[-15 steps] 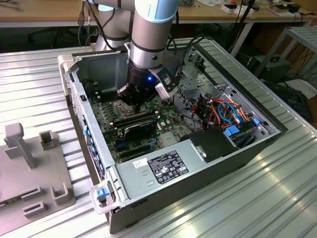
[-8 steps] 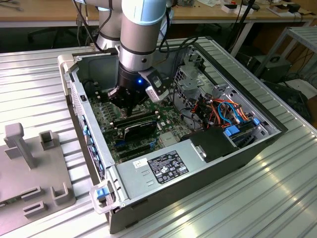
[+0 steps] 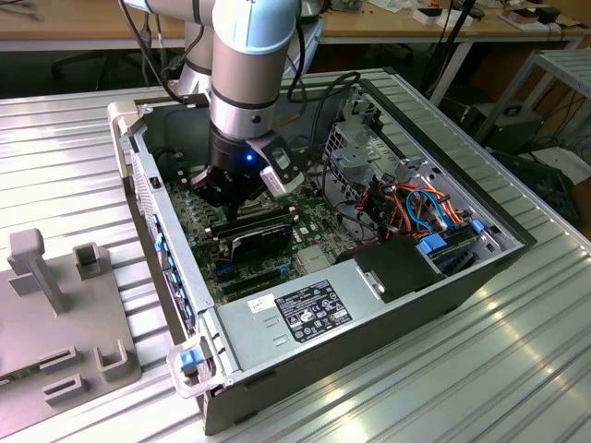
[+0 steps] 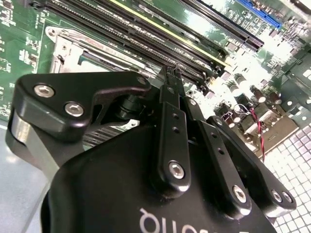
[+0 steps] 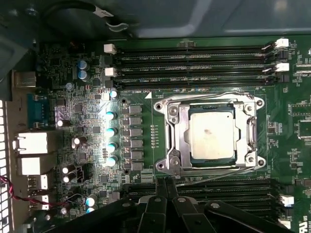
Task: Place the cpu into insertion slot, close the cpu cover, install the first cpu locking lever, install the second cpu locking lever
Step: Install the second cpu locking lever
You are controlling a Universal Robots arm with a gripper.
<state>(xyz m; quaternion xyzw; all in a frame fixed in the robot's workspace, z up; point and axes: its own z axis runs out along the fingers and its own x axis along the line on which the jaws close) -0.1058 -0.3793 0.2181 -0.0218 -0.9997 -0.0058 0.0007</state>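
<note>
The cpu (image 5: pixel 212 136), a square chip with a silvery top, lies in the insertion slot (image 5: pixel 252 133) on the green board. The cpu cover (image 5: pixel 177 138) lies flat around it, its window framing the chip. Thin wire levers (image 5: pixel 209 99) run along two sides of the cover; whether they are latched I cannot tell. My gripper (image 5: pixel 165 181) is shut with nothing between its fingers, its tip just off one corner of the socket, over the memory slots. In the second wrist view the gripper (image 4: pixel 170 73) points at the board beside the socket (image 4: pixel 73 48). In the exterior view it (image 3: pixel 231 198) hangs low inside the open computer case.
Long black memory slots (image 5: pixel 194 60) flank the socket on two sides. The case wall (image 3: pixel 162 249), a black card (image 3: pixel 263 235), a power supply (image 3: pixel 305 309) and a cable bundle (image 3: pixel 416 208) crowd the inside. A grey fixture (image 3: pixel 55 305) stands on the table at the exterior view's left.
</note>
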